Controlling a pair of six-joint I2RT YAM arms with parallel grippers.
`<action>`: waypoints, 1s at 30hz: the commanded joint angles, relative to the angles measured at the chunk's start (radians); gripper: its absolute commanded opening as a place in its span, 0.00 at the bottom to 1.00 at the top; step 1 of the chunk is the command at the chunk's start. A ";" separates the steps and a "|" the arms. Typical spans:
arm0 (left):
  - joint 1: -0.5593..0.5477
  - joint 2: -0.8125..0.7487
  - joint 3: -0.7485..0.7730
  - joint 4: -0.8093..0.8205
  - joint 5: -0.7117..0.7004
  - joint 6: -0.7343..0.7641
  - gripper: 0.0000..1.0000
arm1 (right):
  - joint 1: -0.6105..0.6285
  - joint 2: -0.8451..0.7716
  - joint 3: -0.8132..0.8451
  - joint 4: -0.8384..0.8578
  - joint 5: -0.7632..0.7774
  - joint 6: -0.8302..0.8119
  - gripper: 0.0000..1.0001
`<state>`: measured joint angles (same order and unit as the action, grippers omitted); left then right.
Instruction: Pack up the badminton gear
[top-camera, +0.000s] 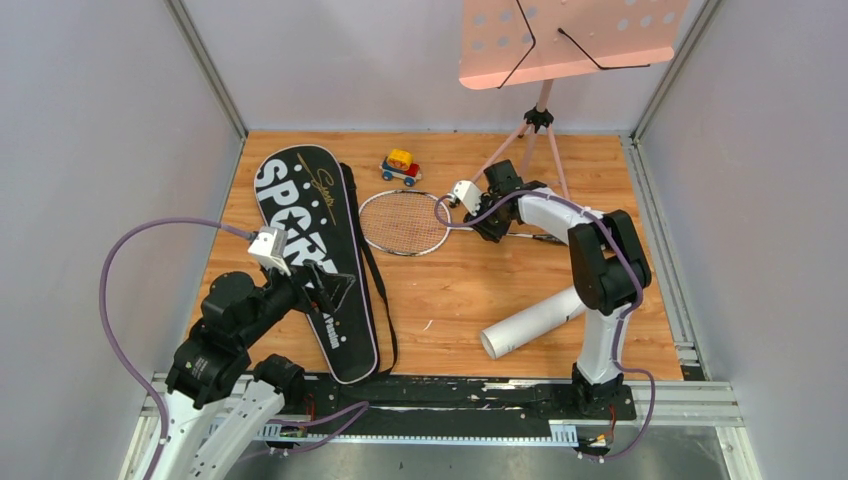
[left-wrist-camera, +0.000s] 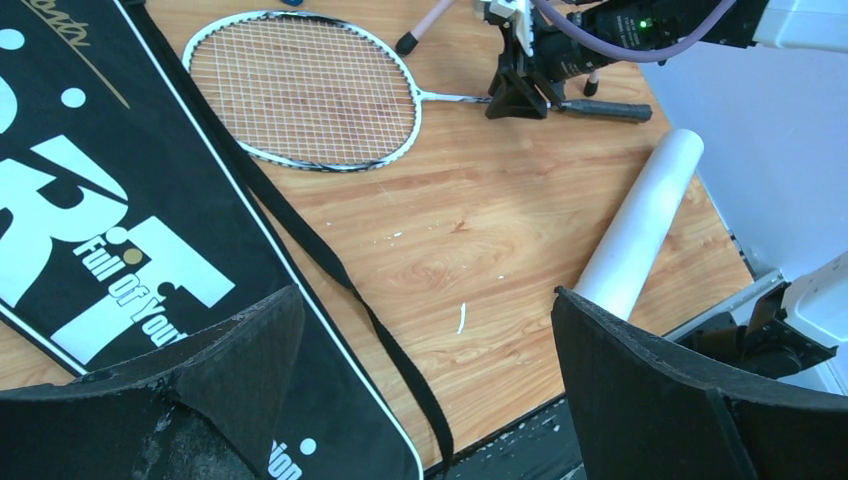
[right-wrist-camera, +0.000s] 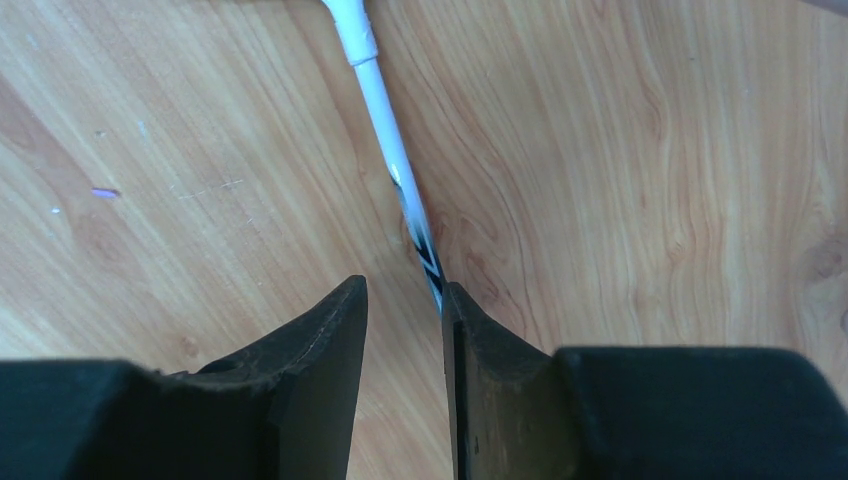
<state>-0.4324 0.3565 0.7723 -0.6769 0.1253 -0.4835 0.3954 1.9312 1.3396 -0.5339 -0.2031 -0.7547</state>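
Note:
The long black SPORT bag lies flat at the left. One racket lies on the wood, its head beside the bag and its shaft running right to a black handle. My right gripper is down over the shaft. In the right wrist view the gripper is slightly open, and the white-and-black shaft touches the inner tip of the right finger. My left gripper hovers over the bag's near end, wide open and empty. The white tube lies at the near right. No shuttlecocks or second racket are in view.
A small red-yellow-blue toy car stands behind the racket head. The pink music stand rises at the back right, its tripod legs just behind my right gripper. The bag's black strap trails on the wood. Grey walls enclose the table.

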 joint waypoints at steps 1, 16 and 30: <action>0.000 -0.010 -0.001 0.025 -0.009 0.021 1.00 | -0.014 0.046 0.069 -0.003 -0.033 -0.034 0.35; 0.001 -0.026 0.002 0.020 -0.012 0.023 1.00 | -0.029 0.095 0.072 -0.012 -0.062 -0.058 0.16; 0.000 -0.037 0.014 -0.008 -0.055 0.004 1.00 | 0.011 -0.010 0.061 0.009 0.037 -0.100 0.00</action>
<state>-0.4324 0.3355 0.7723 -0.6804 0.0956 -0.4847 0.3855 1.9999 1.3907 -0.5362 -0.2253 -0.8337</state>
